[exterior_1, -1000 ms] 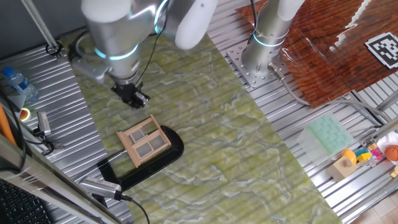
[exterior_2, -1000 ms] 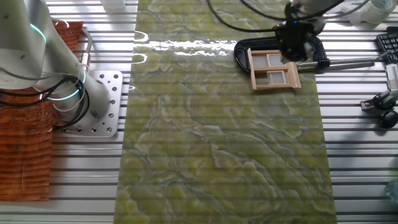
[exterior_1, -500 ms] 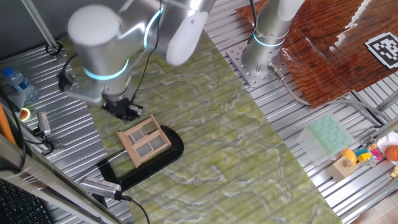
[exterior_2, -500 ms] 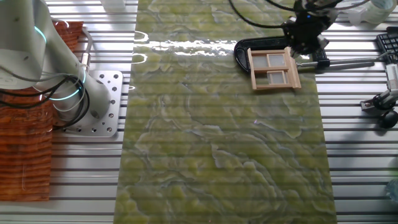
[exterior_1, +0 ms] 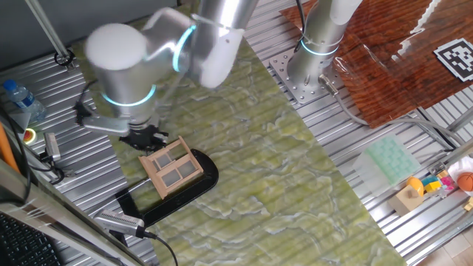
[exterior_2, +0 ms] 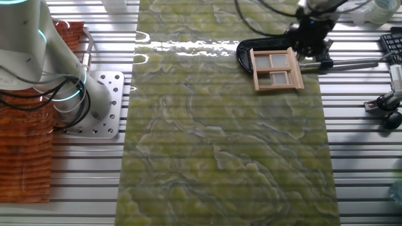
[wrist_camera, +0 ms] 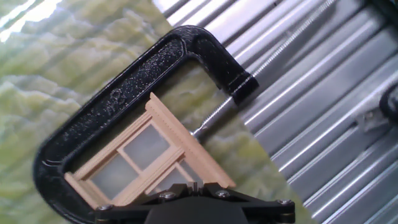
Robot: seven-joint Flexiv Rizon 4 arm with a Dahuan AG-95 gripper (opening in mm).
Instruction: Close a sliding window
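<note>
The sliding window (exterior_1: 172, 168) is a small tan wooden frame with grey panes. It lies on the green mat, held in a black C-clamp (exterior_1: 201, 185). It also shows in the other fixed view (exterior_2: 276, 69) and in the hand view (wrist_camera: 146, 163). My gripper (exterior_1: 145, 137) hangs low just beyond the window's far left end, close to the frame. In the other fixed view it (exterior_2: 308, 49) sits at the window's upper right corner. In the hand view the gripper (wrist_camera: 194, 185) has its fingers together, with nothing between them, right over the frame's edge.
The clamp's arch (wrist_camera: 118, 93) and its screw rod (wrist_camera: 273, 53) lie around the window. A water bottle (exterior_1: 18, 100) and tools lie on the ribbed table at left. The arm's base plate (exterior_1: 295, 77), a green tray (exterior_1: 392, 159) and toys (exterior_1: 436, 185) are at right.
The arm has swung left and down. The gripper has moved from above the mat behind the window to low beside the window's end. The window has not visibly moved.
</note>
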